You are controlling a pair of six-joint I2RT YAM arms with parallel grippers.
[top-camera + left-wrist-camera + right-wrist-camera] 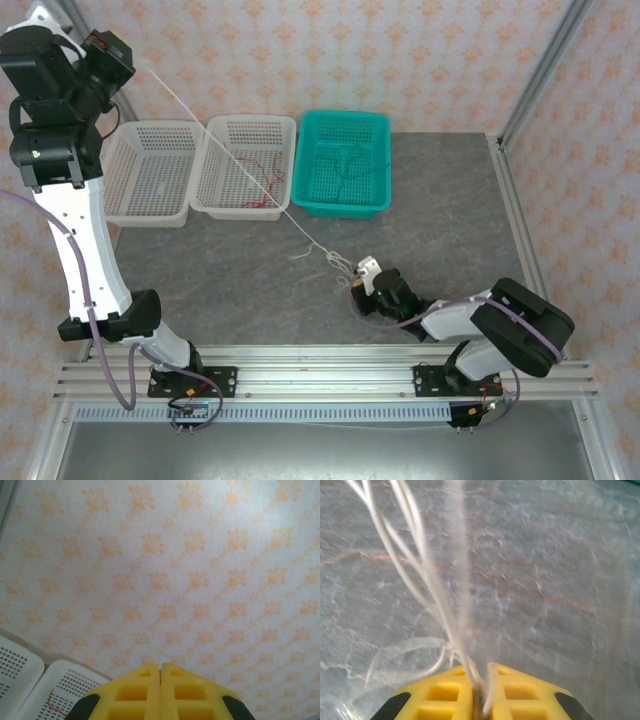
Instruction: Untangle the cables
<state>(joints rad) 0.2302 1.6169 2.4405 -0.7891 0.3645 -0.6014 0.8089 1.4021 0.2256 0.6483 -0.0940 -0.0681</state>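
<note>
- The left pincer [160,674] is raised high by the wall [200,555] and pressed shut, and the white cable [303,228] runs taut down from it.
- The right pincer [480,677], low over the table [450,230], pinches that cable's tangled end, jaws nearly together.
- Red cables [258,178] lie in the middle white basket [215,203].
- A green cable [350,165] lies in the teal basket [378,205].

Holds L arm [85,240] up tall at far L, wrist tipped upward, L gripper [160,677] pinched tight on taut cable [270,193]. Stretches R arm [450,320] low & leftward, R gripper [480,680] clamped on same cable.
</note>
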